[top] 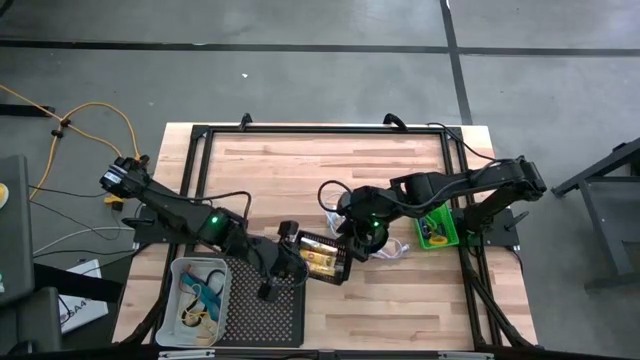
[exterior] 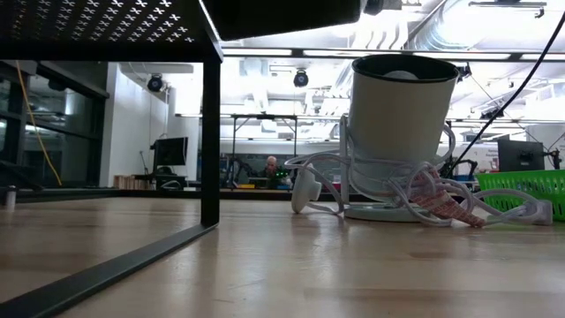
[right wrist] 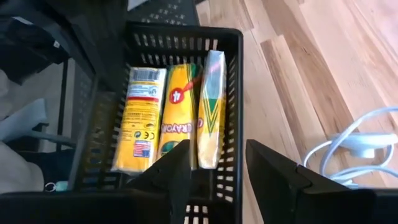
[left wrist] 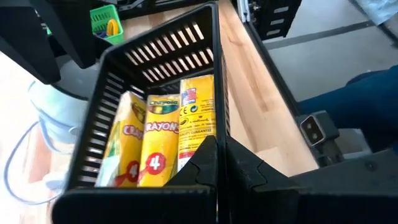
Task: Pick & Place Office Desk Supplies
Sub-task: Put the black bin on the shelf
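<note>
A black slotted tray (top: 325,258) holds three yellow crayon packs (left wrist: 155,143), lying side by side on its floor (right wrist: 168,118). My left gripper (top: 288,247) is shut on the tray's left end. My right gripper (top: 350,238) stands open at the tray's right end. In the right wrist view one finger (right wrist: 171,180) shows over the tray's inside and the other (right wrist: 273,177) outside its wall. I cannot tell whether either finger touches the tray. My left gripper pinches the top rim of the tray's near side wall between its two fingers (left wrist: 242,168), which are closed together. It comes slanting down from the table's left. The tray is held off the table; its dark underside (exterior: 291,16) shows at the top of the low view.
A clear tray (top: 200,300) with loops and cords and a black mesh stand (top: 265,310) are at the near left. A round white-and-black object (exterior: 402,132) with a white cord (top: 398,250) stands under my right arm. A green tray (top: 437,232) is to its right.
</note>
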Available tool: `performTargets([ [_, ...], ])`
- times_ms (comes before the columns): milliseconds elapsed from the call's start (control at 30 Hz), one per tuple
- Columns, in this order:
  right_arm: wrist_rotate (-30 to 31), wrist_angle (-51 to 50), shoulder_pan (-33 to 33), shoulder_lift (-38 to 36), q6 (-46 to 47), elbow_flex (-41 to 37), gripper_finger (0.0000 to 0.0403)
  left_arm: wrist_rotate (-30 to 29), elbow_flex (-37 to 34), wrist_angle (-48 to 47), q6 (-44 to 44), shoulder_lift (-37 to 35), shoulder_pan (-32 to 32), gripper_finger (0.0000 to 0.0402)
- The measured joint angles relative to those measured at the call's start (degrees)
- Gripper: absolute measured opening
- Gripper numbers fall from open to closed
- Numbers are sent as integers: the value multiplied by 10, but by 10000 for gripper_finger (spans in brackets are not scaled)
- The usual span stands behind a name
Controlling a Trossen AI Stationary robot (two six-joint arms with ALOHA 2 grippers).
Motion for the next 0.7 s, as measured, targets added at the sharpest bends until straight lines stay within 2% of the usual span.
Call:
performTargets([
  [267, -1, 47, 0, 0, -20, 0, 141, -113, 4, -17, 9, 0, -70, 1],
  [567, -31, 122, 0, 0, -74, 0, 141, -232, 47, -82, -56, 0, -139, 1],
  [700, -11, 126, 0, 0, -102, 0, 141, -247, 53, -93, -78, 0, -159, 1],
])
